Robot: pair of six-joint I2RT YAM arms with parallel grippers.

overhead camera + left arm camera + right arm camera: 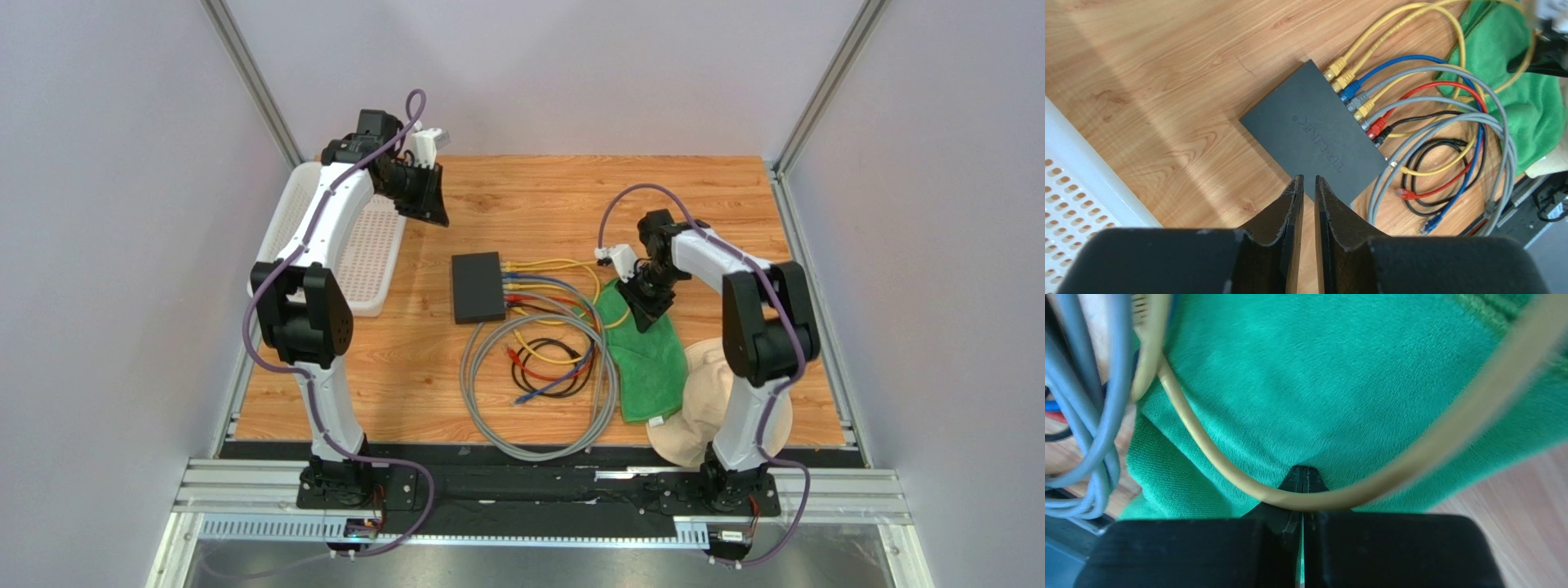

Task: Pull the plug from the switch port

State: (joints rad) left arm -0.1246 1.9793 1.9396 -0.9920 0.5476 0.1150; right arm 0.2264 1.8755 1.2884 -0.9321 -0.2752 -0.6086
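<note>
Fingers (1298,479) of the right gripper (1307,476) are shut, a yellow cable (1204,458) lying across them — the left gripper (1308,179) is narrow and empty. On the switch (1309,128), the plugs (1355,101) face the right gripper.

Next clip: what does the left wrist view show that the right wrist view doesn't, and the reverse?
Only the left wrist view: the switch with its row of plugged-in cables, a corner of the white basket, and the left gripper, slightly open, aimed at the switch and holding nothing.
Only the right wrist view: a close look at the right gripper shut behind a yellow cable where it loops over the cloth.
Both: the green cloth, grey cables, yellow cabling and the wooden table.
</note>
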